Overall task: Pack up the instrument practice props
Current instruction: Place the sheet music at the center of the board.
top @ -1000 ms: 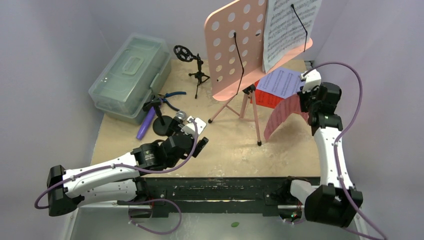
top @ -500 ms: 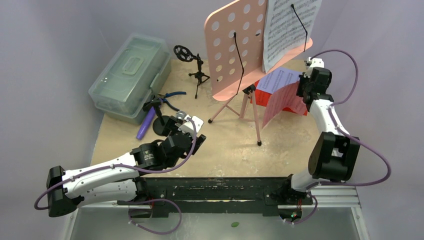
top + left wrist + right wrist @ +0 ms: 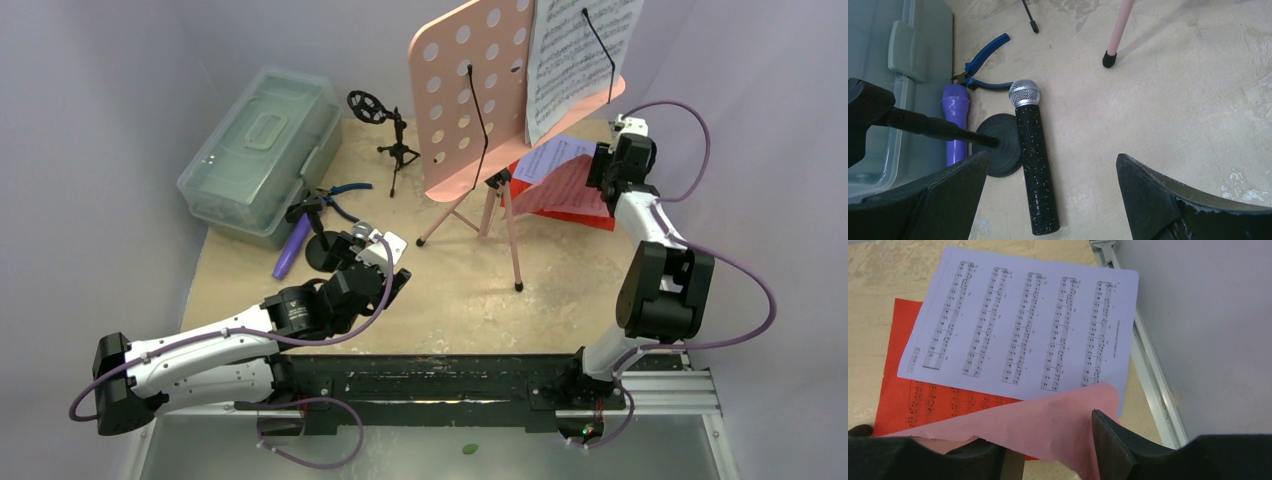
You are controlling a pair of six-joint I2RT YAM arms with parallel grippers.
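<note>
Black-and-silver microphone (image 3: 1035, 175) lies flat on the table (image 3: 560, 280) at near left. It sits well below the wide-spread fingers of the left gripper (image 3: 1051, 165), which grips nothing. A second, purple microphone (image 3: 955, 120) lies just left, with a round-base stand (image 3: 998, 150) between the two. Farther back are a tripod stand (image 3: 398, 150) and one pink rack (image 3: 470, 90) carrying a white page (image 3: 580, 50). At far right the right gripper (image 3: 1045, 437) is half open, a pink page (image 3: 1013, 425) lying in the gap. Beyond it a lilac page (image 3: 1023, 325) rests on a red page (image 3: 898, 390), making four pages.
</note>
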